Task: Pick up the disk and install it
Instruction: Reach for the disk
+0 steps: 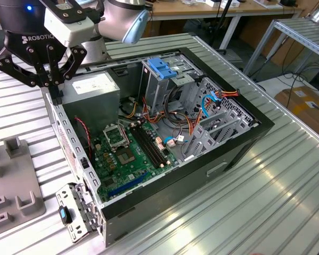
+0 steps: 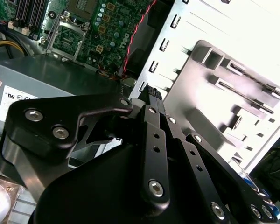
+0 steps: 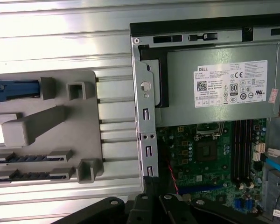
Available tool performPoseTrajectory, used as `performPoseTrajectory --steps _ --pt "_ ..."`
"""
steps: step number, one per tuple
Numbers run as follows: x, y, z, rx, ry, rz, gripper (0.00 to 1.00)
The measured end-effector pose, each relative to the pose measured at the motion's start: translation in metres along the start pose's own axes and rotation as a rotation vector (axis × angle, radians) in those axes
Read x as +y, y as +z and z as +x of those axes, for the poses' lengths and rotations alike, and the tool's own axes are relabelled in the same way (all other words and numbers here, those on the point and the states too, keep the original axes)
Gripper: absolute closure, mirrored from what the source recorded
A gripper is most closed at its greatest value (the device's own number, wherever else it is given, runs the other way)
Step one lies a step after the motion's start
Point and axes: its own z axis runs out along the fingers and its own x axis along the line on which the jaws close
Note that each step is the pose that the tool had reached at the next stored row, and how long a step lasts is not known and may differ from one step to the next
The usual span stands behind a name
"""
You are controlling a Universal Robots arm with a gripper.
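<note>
Disk not yet in hand: our gripper (image 1: 54,90), closed and empty, hovers at the computer case (image 1: 239,149)'s ten o'clock corner by the power supply (image 1: 93,90); pickup, we judge, needs it opened.

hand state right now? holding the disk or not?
Hand: closed, fingertips together, nothing held. It is at the rear wall of the computer case, beside the power supply.
</note>
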Motion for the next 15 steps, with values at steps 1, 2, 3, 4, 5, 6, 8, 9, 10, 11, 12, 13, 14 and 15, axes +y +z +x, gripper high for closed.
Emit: performPoseTrajectory --steps 1,2,3,4,5,6,8,9,10,11,12,13,14,15 --pt "-0.0001 0.0000 0.0010 0.0000 0.000 0.0000 0.89" --pt "-0.0001 0.0000 0.0017 0.0000 0.000 0.0000 0.89" --pt "-0.0002 -0.0001 0.0027 0.0000 0.000 -0.0001 0.89" --pt "-0.0003 -0.0001 0.0034 0.0000 0.000 0.0000 0.89" --pt "-0.0003 -0.0001 0.0042 0.0000 0.000 0.0000 0.89" --pt "-0.0004 -0.0001 0.0049 0.0000 0.000 0.0000 0.89" --pt "-0.0004 -0.0002 0.0055 0.0000 0.000 0.0000 0.89" --pt "-0.0004 -0.0001 0.0058 0.0000 0.000 0.0000 0.89" --pt "-0.0005 -0.0002 0.0060 0.0000 0.000 0.0000 0.89" --pt "-0.0005 -0.0002 0.0062 0.0000 0.000 0.0000 0.89" --pt "-0.0005 -0.0002 0.0065 0.0000 0.000 0.0000 0.89" --pt "-0.0005 -0.0002 0.0066 0.0000 0.000 0.0000 0.89" --pt "-0.0005 -0.0002 0.0066 0.0000 0.000 0.0000 0.89" --pt "-0.0005 -0.0002 0.0067 0.0000 0.000 0.0000 0.89"
